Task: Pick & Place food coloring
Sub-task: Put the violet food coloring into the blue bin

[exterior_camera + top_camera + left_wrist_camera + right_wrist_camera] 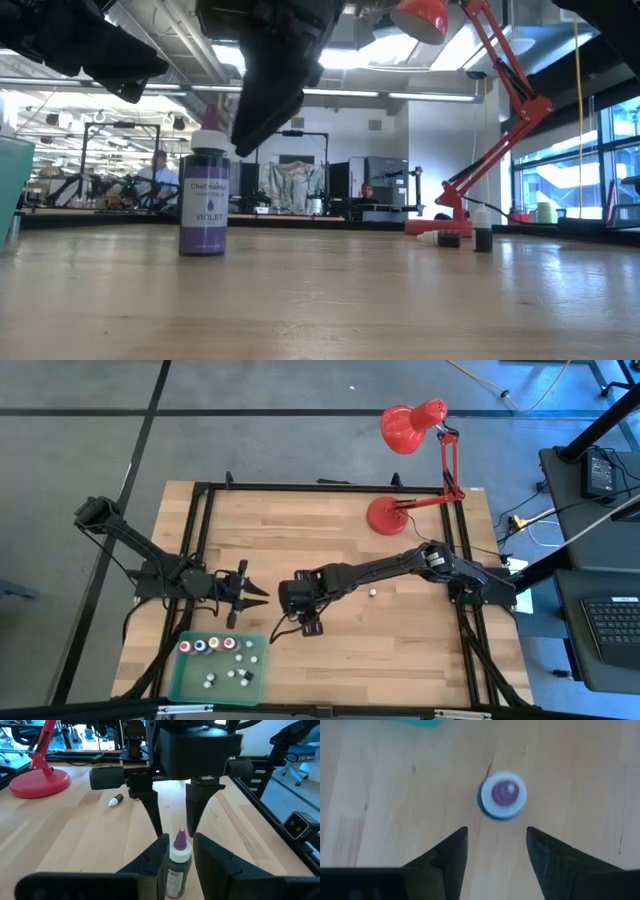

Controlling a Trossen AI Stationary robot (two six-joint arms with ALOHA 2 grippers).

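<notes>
A small violet food coloring bottle (205,205) with a white cap stands upright on its base on the wooden table. My right gripper (497,830) hangs open just above it, pointing steeply down. Its fingers (152,815) stand to either side of the bottle's purple tip (180,837), and I see no touch. My left gripper (258,596) waits to the left of the bottle well above cap height, open and pointing toward it. The bottle (177,865) shows through the gap between its fingers. Several more bottles (207,646) stand in the green tray (180,680).
A tiny whitish bottle (372,593) lies on the table right of my right gripper. A red desk lamp (385,515) stands at the far right. The green tray sits at the near edge, left of centre. Black frame rails (200,540) run along the table's sides.
</notes>
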